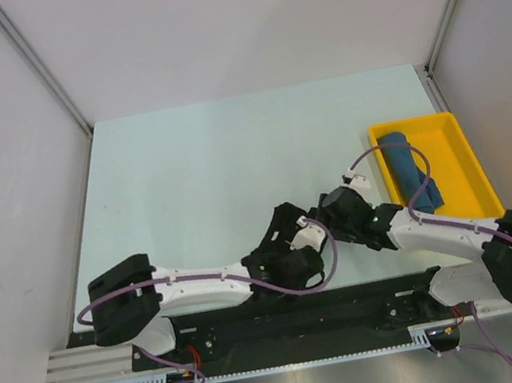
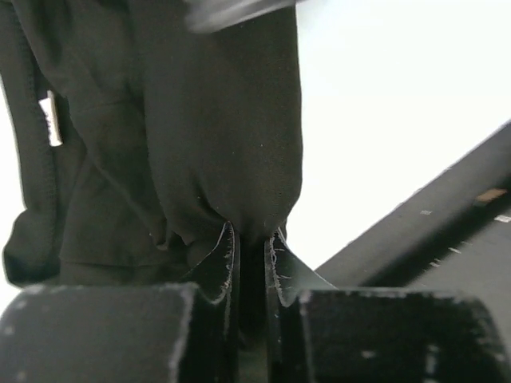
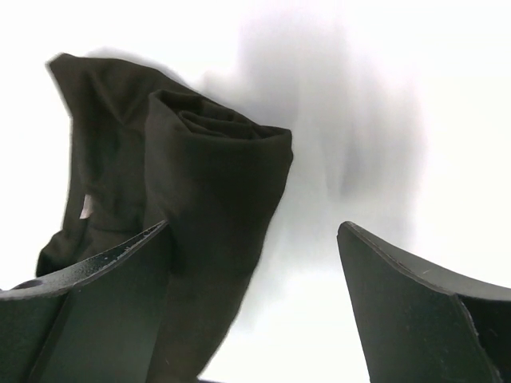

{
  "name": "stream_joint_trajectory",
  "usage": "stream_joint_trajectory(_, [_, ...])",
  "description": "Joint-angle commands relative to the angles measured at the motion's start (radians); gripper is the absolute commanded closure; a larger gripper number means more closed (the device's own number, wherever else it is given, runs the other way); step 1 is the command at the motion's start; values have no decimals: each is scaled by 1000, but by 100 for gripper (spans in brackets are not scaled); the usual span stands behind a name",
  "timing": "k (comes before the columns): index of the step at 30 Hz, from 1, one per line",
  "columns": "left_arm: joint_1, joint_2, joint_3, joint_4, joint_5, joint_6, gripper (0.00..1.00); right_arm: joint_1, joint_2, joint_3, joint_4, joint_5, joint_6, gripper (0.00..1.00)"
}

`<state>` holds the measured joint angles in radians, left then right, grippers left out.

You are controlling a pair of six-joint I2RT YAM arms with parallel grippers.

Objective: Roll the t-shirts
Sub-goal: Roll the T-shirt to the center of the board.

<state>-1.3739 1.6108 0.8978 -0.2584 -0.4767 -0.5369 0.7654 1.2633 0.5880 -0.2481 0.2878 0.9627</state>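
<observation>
The black t-shirt (image 1: pixel 281 219) is a bunched, partly rolled bundle near the table's front edge, between my two grippers. My left gripper (image 1: pixel 295 246) is shut on a pinch of its cloth; in the left wrist view the cloth (image 2: pixel 200 120) hangs out of the closed gripper (image 2: pixel 254 239). My right gripper (image 1: pixel 326 215) is open; in the right wrist view the rolled black cloth (image 3: pixel 207 175) lies against the gripper's (image 3: pixel 255 231) left finger (image 3: pixel 96 303), with the gap otherwise empty. The teal-blue t-shirt (image 1: pixel 409 169) lies rolled in the yellow tray. The black shirt's print is hidden.
The yellow tray (image 1: pixel 442 119) stands at the table's right side, just beyond my right arm. A black rail (image 1: pixel 354 298) runs along the near edge by the arm bases. White walls enclose the pale table (image 1: pixel 230 156) on left, back and right.
</observation>
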Motion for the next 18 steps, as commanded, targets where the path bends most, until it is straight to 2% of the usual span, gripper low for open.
stream_joint_trajectory(1, [77, -127, -118, 302, 272, -4, 93, -6, -151, -25, -111, 96, -19, 12])
stream_joint_trajectory(5, [133, -153, -183, 398, 442, -47, 94, -5, -321, -63, -175, 126, -13, 12])
stream_joint_trajectory(9, [223, -167, -279, 488, 587, -144, 93, 6, -392, -89, -206, 134, -4, 13])
stream_joint_trajectory(12, [294, -164, -321, 533, 668, -179, 93, 32, -377, -93, -186, 134, -1, 13])
stream_joint_trajectory(18, [406, -158, -398, 587, 768, -233, 92, 57, -276, -91, -37, 102, -24, 13])
